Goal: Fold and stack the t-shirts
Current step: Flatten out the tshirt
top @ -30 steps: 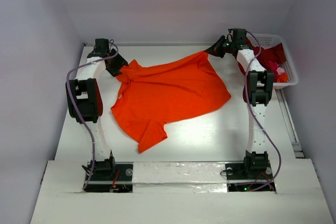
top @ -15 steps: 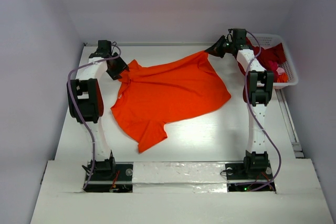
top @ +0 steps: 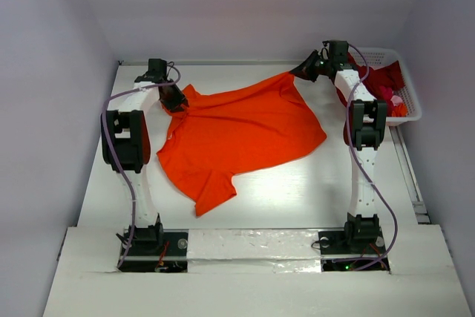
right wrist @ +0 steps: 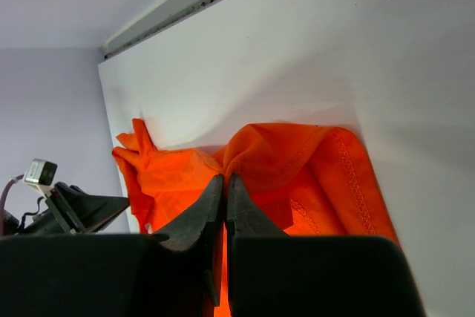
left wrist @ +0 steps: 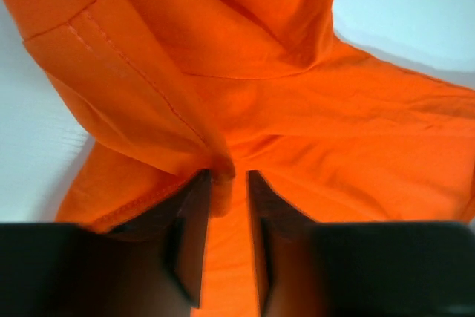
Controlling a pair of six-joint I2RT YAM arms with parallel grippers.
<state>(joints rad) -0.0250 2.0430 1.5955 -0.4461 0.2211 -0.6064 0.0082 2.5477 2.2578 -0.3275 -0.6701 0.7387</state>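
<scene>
Orange-red t-shirt (top: 245, 135) spread beside the white basket (top: 413, 98), both claws at its far edge.

The basket held a heap of dark crimson shirts (top: 386, 78) with a bit of pink (top: 390, 96) among them. The orange-red t-shirt lay on the table (top: 297, 191), just to the basket's left and outside it. Its long axis ran slantwise, from a tip well away from the basket up to a raised corner pointing towards the basket. The right gripper (top: 300, 72), just beside the basket, was clamped tight on that raised corner. The left gripper (left wrist: 226, 176), at the shirt's corner farthest from the basket, had its jaws a little apart astride a ridge of the cloth; whether they pinched it could not be told.
</scene>
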